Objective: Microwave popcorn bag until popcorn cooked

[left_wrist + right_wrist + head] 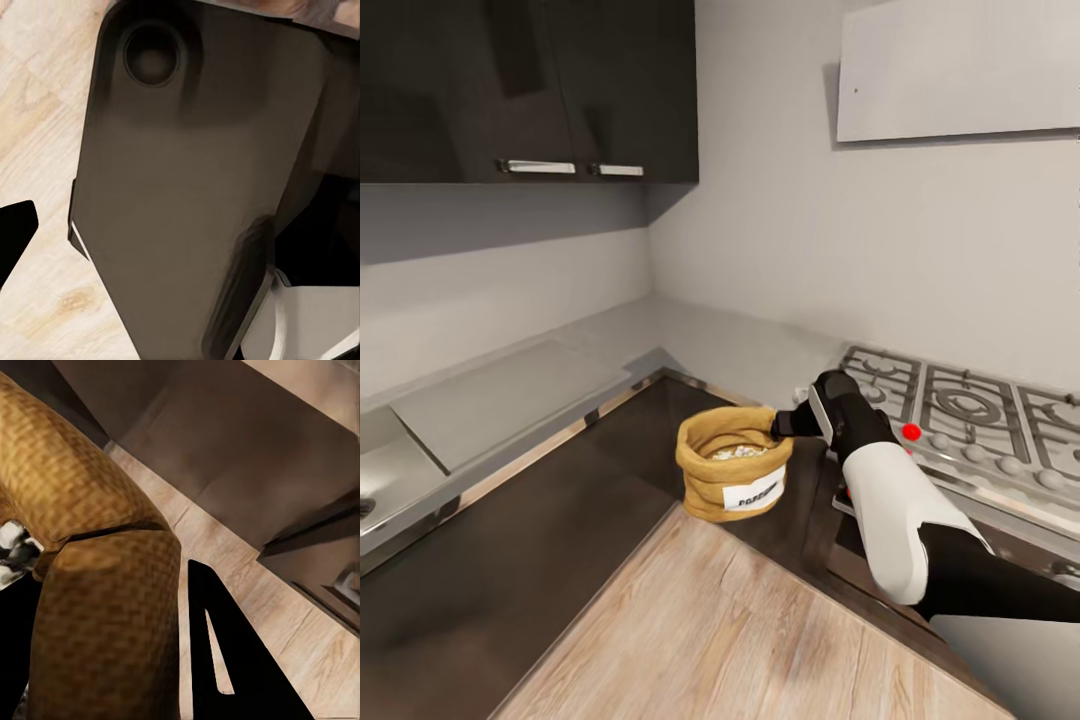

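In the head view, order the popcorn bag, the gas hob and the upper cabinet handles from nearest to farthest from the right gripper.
From the right gripper:
1. popcorn bag, its rim at the fingertips, on the gripper's left.
2. gas hob, just right of the wrist on the counter.
3. upper cabinet handles, high on the wall cabinets, far left.

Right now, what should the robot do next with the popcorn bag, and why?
Probably carry it onward, looking for the microwave: the right gripper grips the popcorn bag's rolled rim, and the bag seems to hang over the floor, off the countertop, popcorn inside.
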You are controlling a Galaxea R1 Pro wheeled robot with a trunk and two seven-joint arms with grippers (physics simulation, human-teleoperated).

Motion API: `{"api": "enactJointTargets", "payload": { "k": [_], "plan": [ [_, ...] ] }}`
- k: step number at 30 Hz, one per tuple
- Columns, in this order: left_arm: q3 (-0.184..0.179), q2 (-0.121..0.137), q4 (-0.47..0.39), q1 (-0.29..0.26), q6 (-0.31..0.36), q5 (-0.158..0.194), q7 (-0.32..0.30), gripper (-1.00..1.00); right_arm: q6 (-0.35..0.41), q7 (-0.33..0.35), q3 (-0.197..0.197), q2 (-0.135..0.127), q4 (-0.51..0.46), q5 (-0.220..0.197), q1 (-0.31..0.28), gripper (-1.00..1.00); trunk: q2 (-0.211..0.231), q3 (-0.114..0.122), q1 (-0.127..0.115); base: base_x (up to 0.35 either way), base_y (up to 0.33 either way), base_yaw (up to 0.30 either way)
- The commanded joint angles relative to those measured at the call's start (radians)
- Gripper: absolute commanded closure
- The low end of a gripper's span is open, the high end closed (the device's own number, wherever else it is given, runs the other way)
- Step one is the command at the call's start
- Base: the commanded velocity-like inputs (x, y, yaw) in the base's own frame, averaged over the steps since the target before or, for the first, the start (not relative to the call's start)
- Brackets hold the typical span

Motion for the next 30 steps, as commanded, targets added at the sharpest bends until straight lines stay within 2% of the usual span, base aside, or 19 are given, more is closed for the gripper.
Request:
{"api": "enactJointTargets", "payload": {
  "k": [1, 30],
  "plan": [
    [0.002, 0.0, -0.001, 0.0, -0.002, 0.003, 0.001, -1.0, 0.003, 0.008, -0.007, 0.001, -0.001, 0.009, 0.003, 1.0, -0.001, 0.001, 0.0, 0.0, 0.0, 0.0],
    [0.003, 0.001, -0.001, 0.001, -0.002, 0.003, 0.001, -1.0, 0.003, 0.007, -0.006, 0.0, -0.001, 0.01, 0.011, 1.0, -0.001, 0.047, 0.0, 0.0, 0.0, 0.0]
  ]
}}
